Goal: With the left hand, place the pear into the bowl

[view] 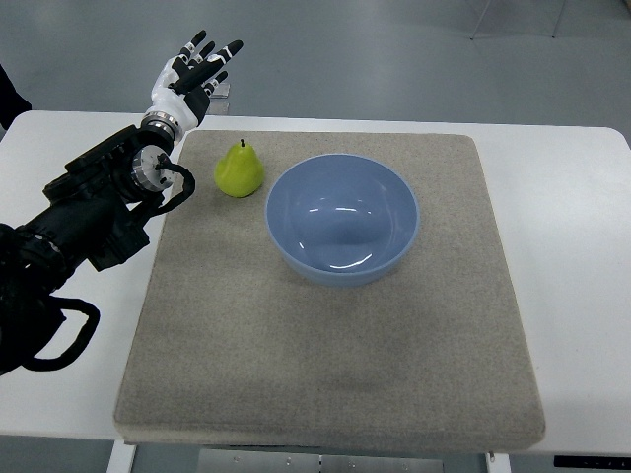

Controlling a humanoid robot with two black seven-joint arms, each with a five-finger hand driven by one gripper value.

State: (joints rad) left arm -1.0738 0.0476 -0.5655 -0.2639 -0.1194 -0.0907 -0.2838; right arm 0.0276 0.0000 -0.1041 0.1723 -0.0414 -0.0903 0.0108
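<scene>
A green-yellow pear (240, 170) stands upright on the grey mat (325, 345), just left of a pale blue bowl (342, 217) that holds nothing. My left hand (195, 67) is raised beyond the mat's far left corner, above and to the left of the pear, with its fingers spread and nothing in them. Its black arm (94, 212) runs in from the left edge. No right arm shows.
The mat lies on a white table (572, 227). Grey floor lies past the table's far edge, with thin furniture legs (513, 20) at the top right. A dark shape (10, 94) sits at the far left edge.
</scene>
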